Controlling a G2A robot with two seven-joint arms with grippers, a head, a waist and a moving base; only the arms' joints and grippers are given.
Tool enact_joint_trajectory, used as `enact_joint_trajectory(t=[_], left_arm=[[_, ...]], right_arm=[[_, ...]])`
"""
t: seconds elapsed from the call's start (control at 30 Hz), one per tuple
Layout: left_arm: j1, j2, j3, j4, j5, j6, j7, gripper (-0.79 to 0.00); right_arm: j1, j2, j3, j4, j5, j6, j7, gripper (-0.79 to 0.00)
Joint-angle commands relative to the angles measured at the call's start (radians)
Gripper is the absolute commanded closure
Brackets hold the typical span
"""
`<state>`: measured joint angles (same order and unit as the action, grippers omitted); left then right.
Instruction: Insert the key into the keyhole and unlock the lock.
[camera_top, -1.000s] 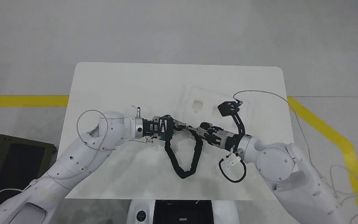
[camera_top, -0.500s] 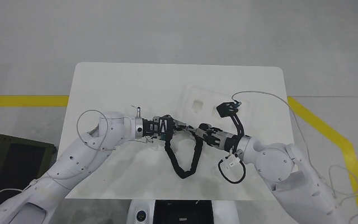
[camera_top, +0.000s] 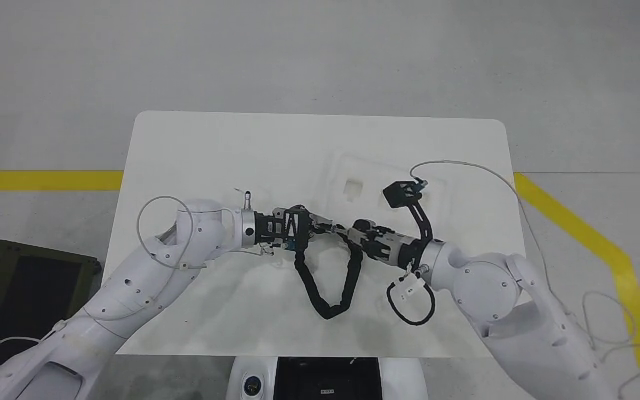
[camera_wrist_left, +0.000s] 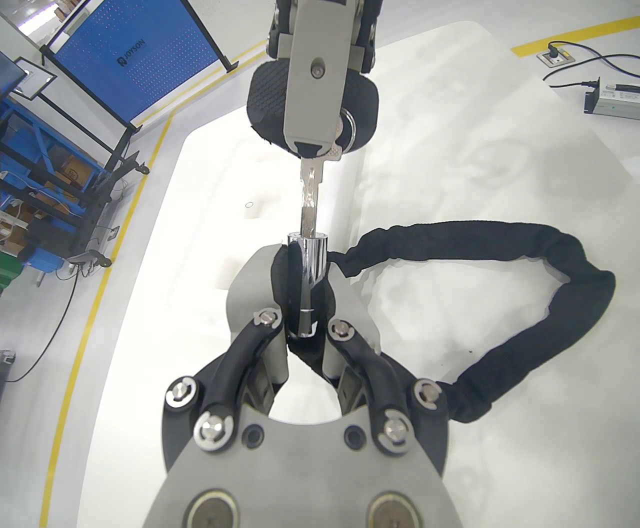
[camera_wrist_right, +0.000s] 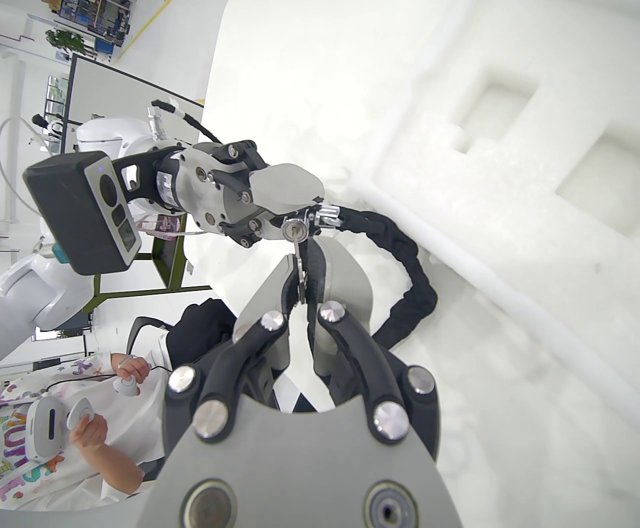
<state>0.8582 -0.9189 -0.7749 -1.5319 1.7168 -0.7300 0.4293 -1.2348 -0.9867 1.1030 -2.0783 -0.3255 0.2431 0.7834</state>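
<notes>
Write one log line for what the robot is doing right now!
left pincer: shut on lock | right pincer: shut on key | key: tip at keyhole, blade mostly out | chain: looped on table

Black logo and a single printed word on the blue perforated board (camera_wrist_left: 150, 30) in the room behind

The right gripper (camera_top: 350, 233) has been shifted slightly toward nine o'clock over the table, and its forearm has been drawn along behind it. The gap to the left gripper (camera_top: 298, 225) has been narrowed, so the key (camera_wrist_left: 311, 197) is now set tip-first at the keyhole of the lock (camera_wrist_left: 306, 265).
</notes>
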Motion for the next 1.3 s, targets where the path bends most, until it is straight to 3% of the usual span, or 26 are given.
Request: enact_joint_trajectory(t=[0.0, 0.7, 1.17, 1.2, 1.23, 1.27], left_arm=[[0.0, 0.0, 0.0, 0.0, 0.0, 0.0, 0.0, 0.0], [0.032, -0.009, -0.027, -0.025, -0.035, 0.004, -0.067, 0.0], [0.044, -0.014, -0.046, -0.037, -0.012, -0.001, -0.041, 0.0], [0.045, -0.014, -0.047, -0.037, -0.011, -0.003, -0.041, 0.0], [0.046, -0.014, -0.049, -0.037, -0.01, -0.005, -0.04, 0.0], [0.046, -0.015, -0.05, -0.036, -0.01, -0.007, -0.04, 0.0]], right_arm=[[0.007, -0.002, -0.006, 0.005, -0.002, 0.004, -0.001, 0.0], [0.044, -0.021, -0.047, 0.011, -0.053, 0.053, 0.005, 0.0], [0.064, -0.034, -0.068, 0.042, -0.048, 0.041, 0.008, 0.0], [0.065, -0.035, -0.068, 0.042, -0.048, 0.04, 0.007, -0.055], [0.066, -0.035, -0.066, 0.042, -0.046, 0.039, 0.007, -0.277], [0.065, -0.036, -0.065, 0.04, -0.042, 0.037, 0.007, -0.665]])
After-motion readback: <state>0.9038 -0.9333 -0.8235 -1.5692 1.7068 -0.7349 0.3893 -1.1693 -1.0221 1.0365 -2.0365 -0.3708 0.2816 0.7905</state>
